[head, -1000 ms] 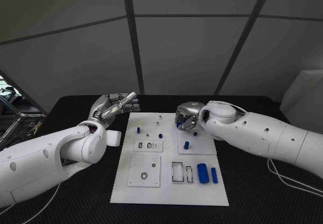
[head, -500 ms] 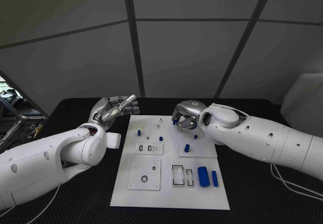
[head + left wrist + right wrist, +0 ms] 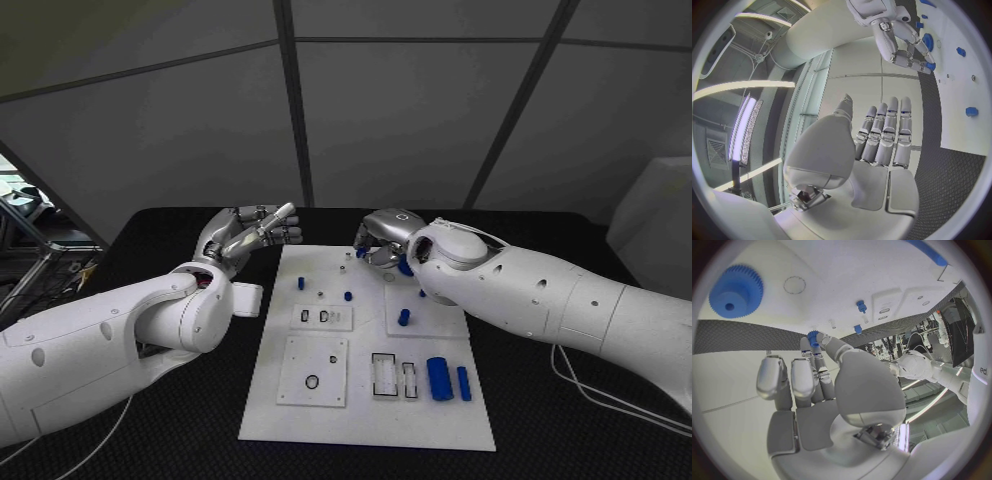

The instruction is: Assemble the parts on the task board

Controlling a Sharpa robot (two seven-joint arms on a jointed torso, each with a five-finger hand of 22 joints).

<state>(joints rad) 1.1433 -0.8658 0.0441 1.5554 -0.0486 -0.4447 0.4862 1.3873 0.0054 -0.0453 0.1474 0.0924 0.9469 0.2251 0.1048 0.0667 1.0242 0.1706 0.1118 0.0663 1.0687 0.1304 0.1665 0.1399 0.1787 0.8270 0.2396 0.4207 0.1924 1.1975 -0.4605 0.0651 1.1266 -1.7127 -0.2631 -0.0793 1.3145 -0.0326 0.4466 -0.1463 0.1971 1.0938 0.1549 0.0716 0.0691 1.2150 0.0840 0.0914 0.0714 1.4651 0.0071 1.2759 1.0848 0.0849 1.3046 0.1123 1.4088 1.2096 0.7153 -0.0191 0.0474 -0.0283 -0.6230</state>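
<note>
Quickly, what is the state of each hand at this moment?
Left hand: open, holding nothing, fingers apart beside the task board.
Right hand: pinches a small blue part over the board's far end.

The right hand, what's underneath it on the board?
Under the right hand lies the far edge of the white task board, with a blue gear flat nearby. A small blue part sits at its fingertips; the board beneath is covered.

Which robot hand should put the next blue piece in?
Probably the right hand: it pinches a small blue part above the white board. The left hand hovers off the board, holding nothing.
</note>
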